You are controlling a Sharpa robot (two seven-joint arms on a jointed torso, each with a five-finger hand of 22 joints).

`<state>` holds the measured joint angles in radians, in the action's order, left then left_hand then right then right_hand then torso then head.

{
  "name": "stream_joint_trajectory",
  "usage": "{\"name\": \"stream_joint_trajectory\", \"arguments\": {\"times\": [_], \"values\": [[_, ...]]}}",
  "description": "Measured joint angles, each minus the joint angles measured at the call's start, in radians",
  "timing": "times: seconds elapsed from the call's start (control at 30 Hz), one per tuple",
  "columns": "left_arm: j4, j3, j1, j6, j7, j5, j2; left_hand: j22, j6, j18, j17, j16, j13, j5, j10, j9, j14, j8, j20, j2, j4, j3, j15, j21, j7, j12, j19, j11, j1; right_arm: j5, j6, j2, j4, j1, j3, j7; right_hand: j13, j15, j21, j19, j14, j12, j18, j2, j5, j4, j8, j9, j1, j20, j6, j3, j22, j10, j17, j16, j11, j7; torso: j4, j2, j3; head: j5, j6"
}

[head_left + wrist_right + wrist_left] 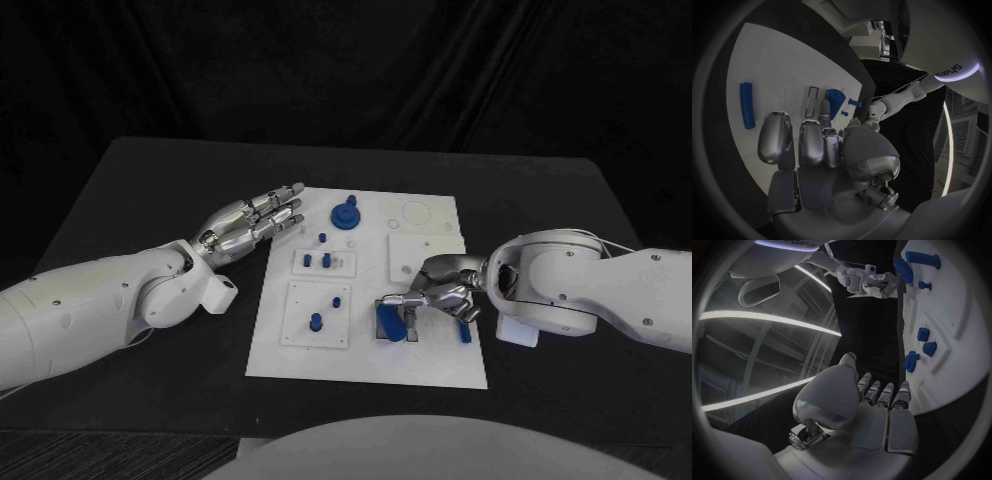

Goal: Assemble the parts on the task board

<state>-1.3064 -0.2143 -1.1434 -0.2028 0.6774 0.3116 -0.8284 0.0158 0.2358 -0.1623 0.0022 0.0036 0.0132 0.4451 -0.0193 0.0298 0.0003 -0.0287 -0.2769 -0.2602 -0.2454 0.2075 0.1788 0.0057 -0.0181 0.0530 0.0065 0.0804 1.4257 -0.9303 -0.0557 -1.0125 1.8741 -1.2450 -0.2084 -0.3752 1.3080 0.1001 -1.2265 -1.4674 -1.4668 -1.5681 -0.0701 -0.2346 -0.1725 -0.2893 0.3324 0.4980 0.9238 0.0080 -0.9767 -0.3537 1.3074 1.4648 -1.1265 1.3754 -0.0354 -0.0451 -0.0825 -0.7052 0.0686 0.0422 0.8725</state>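
White task board (433, 365) at centre of the head view, on the black table (130, 190). Legible writing: none on the board; in the right wrist view, partial lettering on the robot's arm cannot be read with confidence. Left hand (253, 222), at the board's left edge in the upper middle of the head view, lies with fingers extended, side by side and released, grasping nothing; the left wrist view confirms straight fingers (879, 395) beside the board edge. Right hand (440, 288), right of centre, is curled downward over the board; its fingertips sit at a blue block (391, 322), but whether they grasp it cannot be told. A blue bar (463, 331) lies just right of the block. The right wrist view adds a blue block with a peg (837, 100) ahead of the fingertips. Further parts: a round blue knob (343, 214) at the board's top, small blue pegs (326, 260) in the left-hand inset plates.
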Motion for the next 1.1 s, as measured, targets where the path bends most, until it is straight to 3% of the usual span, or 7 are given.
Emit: {"name": "stream_joint_trajectory", "arguments": {"times": [0.57, 0.7, 0.73, 0.8, 0.9, 1.03, 1.1], "values": [[0.002, 0.000, 0.004, -0.003, 0.000, 0.000, -0.001, 0.000, 0.000, 0.000, -0.001, 0.000, 0.000, 0.000, 0.000, 0.000, 0.004, 0.000, 0.000, -0.004, 0.000, 0.000, 0.004, 0.000, 0.000, 0.000, 0.000, 0.000, 0.004, 0.025, 0.001, 0.003, -0.007, 0.001, 0.000, 0.030, 0.000, -0.003, -0.005, 0.004, 0.001, 0.000, 0.000, -0.015, 0.004, 0.010, -0.037, -0.052, 0.034, 0.003, -0.049, -0.023, 0.000, 0.000, -0.007, 0.007, 0.000, 0.002, 0.0001, 0.000, 0.0000, -0.001, 0.000], [0.002, 0.000, 0.005, -0.004, 0.000, 0.000, 0.000, 0.000, 0.000, 0.000, -0.001, 0.000, 0.000, 0.000, -0.001, 0.000, 0.004, 0.000, 0.000, -0.004, 0.000, 0.000, 0.004, 0.000, 0.000, 0.000, 0.000, 0.000, 0.004, 0.011, 0.005, 0.000, -0.004, 0.002, 0.000, 0.043, 0.001, -0.003, -0.014, 0.004, 0.001, 0.000, 0.000, 0.046, -0.020, 0.123, -0.024, -0.046, 0.189, 0.003, -0.089, -0.004, 0.000, 0.000, -0.014, 0.013, 0.000, 0.012, 0.0001, 0.000, -0.0001, -0.001, 0.000], [0.002, 0.000, 0.005, -0.004, 0.000, 0.000, 0.000, 0.000, 0.000, 0.000, -0.001, 0.000, 0.000, 0.000, -0.003, 0.000, 0.004, 0.000, 0.000, -0.004, 0.003, -0.003, 0.004, 0.000, 0.000, 0.000, 0.000, 0.003, 0.004, 0.003, 0.006, -0.001, -0.002, 0.002, 0.000, 0.046, 0.001, -0.003, -0.017, 0.004, 0.001, 0.000, 0.000, 0.059, -0.021, 0.138, -0.007, -0.034, 0.205, 0.003, -0.103, -0.005, 0.000, 0.000, -0.017, 0.013, -0.001, 0.016, 0.0001, 0.000, -0.0001, -0.001, 0.000], [0.002, 0.000, 0.005, -0.004, 0.000, 0.000, 0.000, 0.000, 0.000, 0.000, -0.001, 0.000, 0.000, 0.000, -0.003, 0.000, 0.004, 0.000, 0.000, -0.004, 0.004, -0.004, 0.004, 0.000, 0.000, 0.000, 0.000, 0.003, 0.004, -0.026, 0.008, -0.003, 0.005, 0.004, 0.000, 0.054, 0.001, 0.008, -0.017, 0.002, 0.001, 0.000, 0.000, 0.082, -0.011, 0.168, 0.068, 0.037, 0.230, -0.007, -0.105, -0.010, 0.000, -0.002, -0.019, 0.013, -0.017, 0.028, 0.0002, 0.000, -0.0002, -0.002, 0.000], [0.002, 0.000, 0.005, -0.005, 0.000, 0.000, -0.001, 0.000, 0.000, 0.000, -0.001, 0.000, 0.000, 0.000, -0.003, 0.000, 0.004, 0.000, 0.000, -0.004, 0.004, -0.004, 0.004, 0.000, 0.000, 0.000, 0.000, 0.003, 0.004, -0.086, 0.012, -0.004, 0.017, 0.006, 0.000, 0.063, 0.003, 0.024, -0.021, 0.003, 0.001, 0.000, 0.000, 0.104, 0.008, 0.198, 0.206, 0.185, 0.255, -0.014, -0.068, -0.015, 0.000, 0.001, -0.019, 0.013, -0.033, 0.049, 0.0002, 0.000, -0.0002, -0.002, 0.000], [0.002, 0.000, 0.006, -0.005, 0.000, 0.000, -0.001, 0.000, 0.000, 0.000, -0.001, 0.000, 0.000, 0.004, 0.000, 0.000, 0.004, 0.000, 0.000, -0.004, 0.007, -0.007, 0.004, 0.000, 0.000, 0.000, 0.000, 0.007, 0.004, -0.178, 0.016, -0.004, 0.029, 0.009, 0.000, 0.069, 0.003, 0.031, -0.021, 0.002, 0.002, -0.001, 0.000, 0.109, 0.023, 0.211, 0.331, 0.337, 0.265, -0.021, -0.025, -0.017, 0.000, 0.000, -0.016, 0.013, -0.044, 0.064, 0.0002, 0.000, -0.0002, -0.002, 0.000], [0.002, 0.000, 0.006, -0.006, 0.000, 0.000, -0.001, 0.000, 0.000, 0.000, -0.001, 0.000, 0.000, 0.004, 0.000, 0.000, 0.004, 0.000, 0.000, -0.004, 0.007, -0.007, 0.004, 0.000, 0.000, 0.000, 0.000, 0.007, 0.004, -0.217, 0.017, -0.002, 0.032, 0.011, 0.000, 0.069, 0.003, 0.034, -0.021, 0.000, 0.001, -0.002, 0.000, 0.109, 0.026, 0.211, 0.370, 0.389, 0.265, -0.026, -0.014, -0.017, 0.000, 0.000, -0.015, 0.013, -0.047, 0.069, 0.0002, 0.000, -0.0003, -0.002, 0.000]]}}
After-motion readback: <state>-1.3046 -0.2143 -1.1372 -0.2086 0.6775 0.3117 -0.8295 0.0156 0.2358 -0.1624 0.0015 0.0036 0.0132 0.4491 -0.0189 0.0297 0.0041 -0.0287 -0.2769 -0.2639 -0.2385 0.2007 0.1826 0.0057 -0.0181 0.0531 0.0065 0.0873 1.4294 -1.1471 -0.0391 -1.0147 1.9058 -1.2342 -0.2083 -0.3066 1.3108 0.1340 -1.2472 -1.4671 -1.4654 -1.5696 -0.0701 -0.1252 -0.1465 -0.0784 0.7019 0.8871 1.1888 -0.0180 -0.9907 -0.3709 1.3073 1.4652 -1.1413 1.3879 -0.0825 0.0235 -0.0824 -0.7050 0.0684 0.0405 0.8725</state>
